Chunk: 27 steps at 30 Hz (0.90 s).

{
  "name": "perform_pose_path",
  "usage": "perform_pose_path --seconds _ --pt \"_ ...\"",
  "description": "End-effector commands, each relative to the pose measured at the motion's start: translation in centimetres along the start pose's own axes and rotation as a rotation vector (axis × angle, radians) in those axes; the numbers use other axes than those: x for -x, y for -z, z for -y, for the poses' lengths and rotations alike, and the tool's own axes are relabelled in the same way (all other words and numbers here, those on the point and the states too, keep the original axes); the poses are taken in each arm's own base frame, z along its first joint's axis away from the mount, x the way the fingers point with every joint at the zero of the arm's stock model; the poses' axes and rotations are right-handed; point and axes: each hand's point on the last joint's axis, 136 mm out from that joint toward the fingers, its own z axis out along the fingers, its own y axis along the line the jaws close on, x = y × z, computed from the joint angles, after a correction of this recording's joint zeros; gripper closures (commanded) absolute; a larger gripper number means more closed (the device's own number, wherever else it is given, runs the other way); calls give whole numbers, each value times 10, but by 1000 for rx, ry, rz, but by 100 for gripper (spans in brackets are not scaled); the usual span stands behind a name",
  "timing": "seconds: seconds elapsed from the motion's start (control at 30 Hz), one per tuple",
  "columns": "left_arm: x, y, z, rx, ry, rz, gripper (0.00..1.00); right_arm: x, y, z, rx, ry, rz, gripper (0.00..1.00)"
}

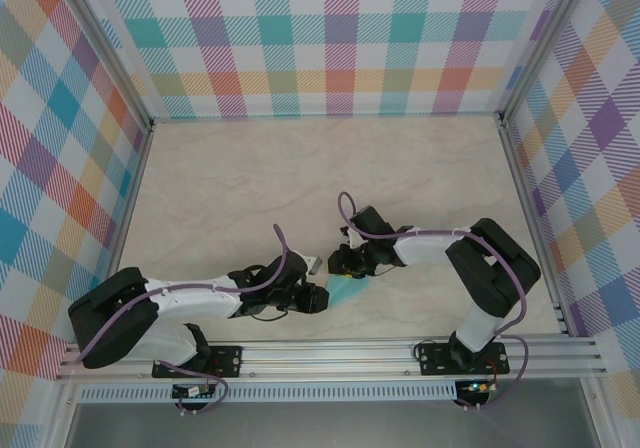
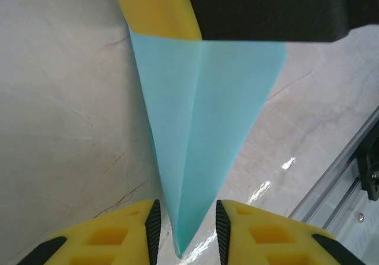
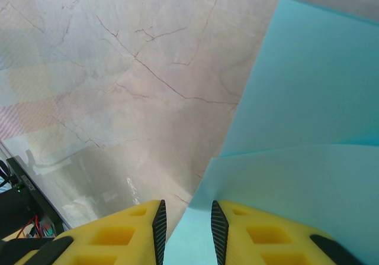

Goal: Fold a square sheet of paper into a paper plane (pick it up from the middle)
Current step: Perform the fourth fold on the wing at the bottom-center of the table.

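left wrist: paper plane [image 2: 201, 129] nose between parted, released left claw [image 2: 186, 232] | right wrist: right claw [image 3: 186, 232] parted astride its wide end | bench [image 3: 118, 70] marbled

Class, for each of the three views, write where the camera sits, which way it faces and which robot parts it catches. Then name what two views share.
Top external: above and behind the arms, looking down on the table; both arms and their bases show.
Left wrist: on the left arm, looking along the left gripper at the teal paper; its yellow fingers show.
Right wrist: on the right arm, looking past the right gripper at table and paper; its yellow fingers show.
Shared: both wrist views show the paper.
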Motion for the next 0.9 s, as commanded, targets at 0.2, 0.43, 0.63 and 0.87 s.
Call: perform_pose_path --seconds 0.2,0.43,0.63,0.87 --pt "5 -16 0 10 46 -23 61 -31 -2 38 -131 -50 -80 70" --pt "12 -26 6 -34 74 -18 64 -33 -1 39 -132 -49 -82 69" --pt "15 -21 8 -53 81 -2 69 -33 -3 40 -134 -51 -86 69" --pt "18 -15 18 -111 75 14 81 -32 -5 42 -137 -56 -86 69"
